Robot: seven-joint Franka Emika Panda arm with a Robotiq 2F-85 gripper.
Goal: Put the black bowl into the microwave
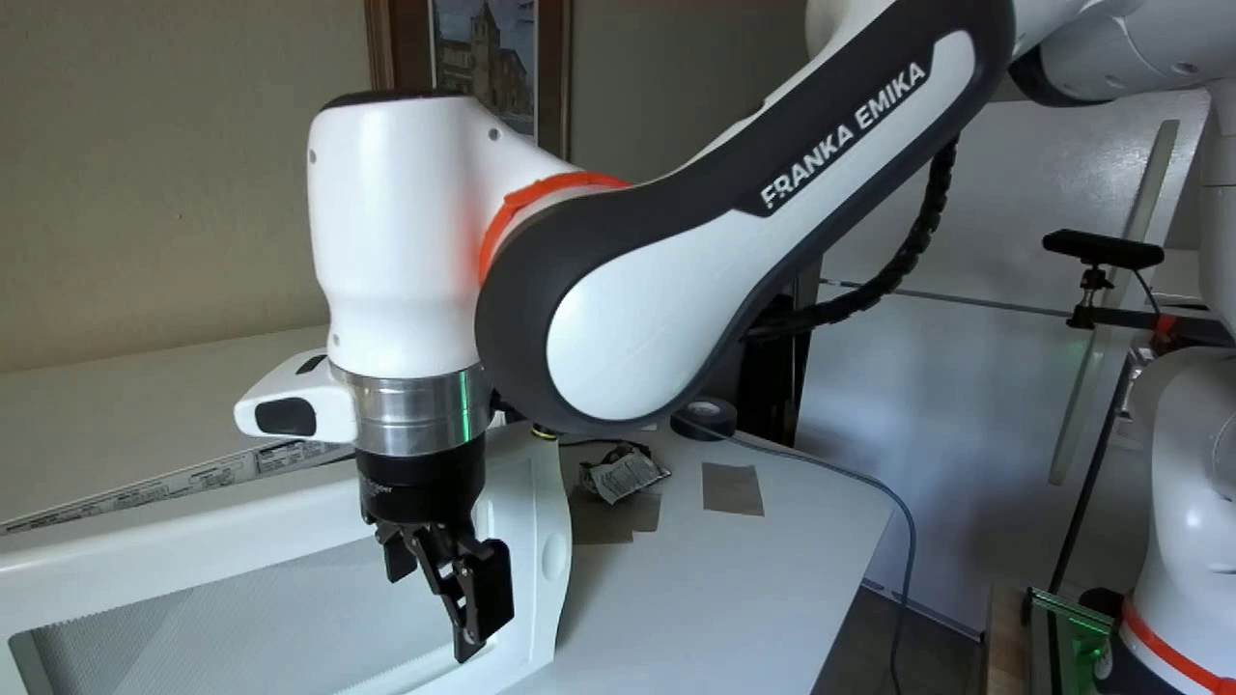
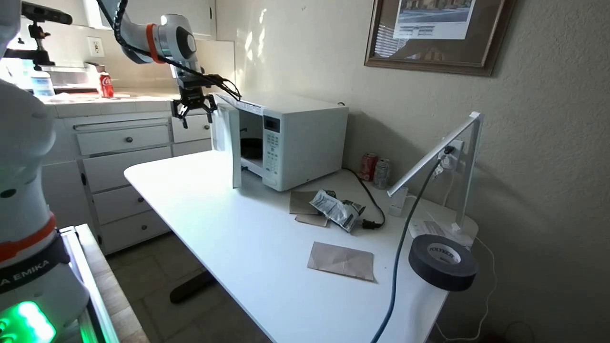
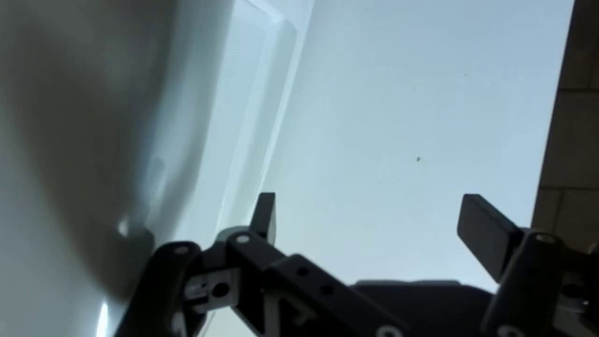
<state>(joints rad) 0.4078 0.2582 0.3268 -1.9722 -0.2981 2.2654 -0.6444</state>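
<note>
The white microwave (image 2: 314, 143) stands on the table with its door (image 2: 236, 147) partly swung open. The door's windowed face (image 1: 261, 608) fills the lower left of an exterior view. The black bowl (image 2: 251, 148) sits inside the cavity, partly hidden by the door; it is out of view in the wrist view. My gripper (image 2: 198, 121) is open with nothing between its fingers. It points down beside the outer face of the door, as an exterior view (image 1: 435, 608) also shows. In the wrist view my gripper (image 3: 367, 194) has its left finger close by the door (image 3: 248, 121); I cannot tell if they touch.
The white table (image 2: 228, 224) bears brown paper squares (image 2: 340, 259), a silver wrapper (image 2: 336, 209), a black tape roll (image 2: 443, 264) and two cans (image 2: 375, 170). A cable (image 2: 402, 238) crosses its near end. A wall stands behind the microwave. The table edge (image 3: 552, 140) is right of my gripper.
</note>
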